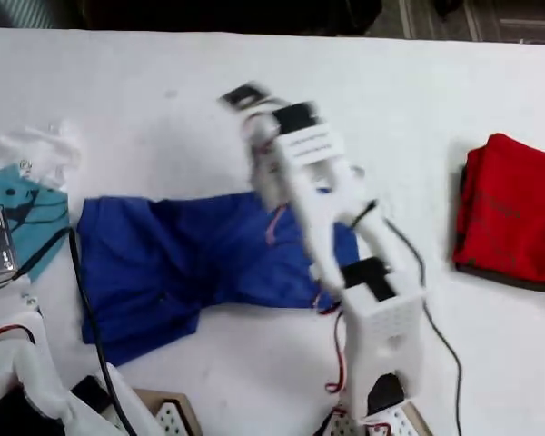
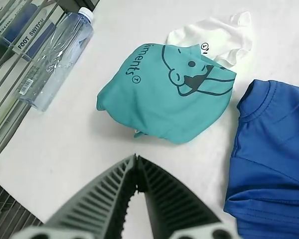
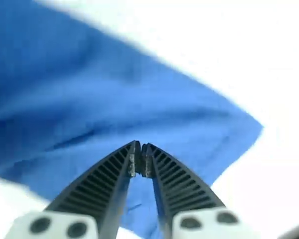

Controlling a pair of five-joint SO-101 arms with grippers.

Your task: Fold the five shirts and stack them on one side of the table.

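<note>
A blue shirt [image 1: 191, 259] lies spread and rumpled in the middle of the table. My right arm [image 1: 318, 173] stretches over its right half. My right gripper [image 3: 140, 162] is shut just above the blue shirt [image 3: 89, 89], near one of its corners, and I see no cloth between the fingers. A crumpled teal shirt [image 2: 164, 94] with a dark print lies at the table's left edge, partly on a white shirt [image 2: 214, 37]. My left gripper [image 2: 137, 162] is shut and holds nothing, over bare table short of the teal shirt. A red shirt [image 1: 513, 209] sits folded at the right edge.
A clear water bottle [image 2: 55, 59] lies on the table beside a wire rack [image 2: 10, 30] beyond the teal shirt. A black cable [image 1: 86, 309] runs across the blue shirt's left side. Bare white table [image 1: 163, 82] stretches along the far side.
</note>
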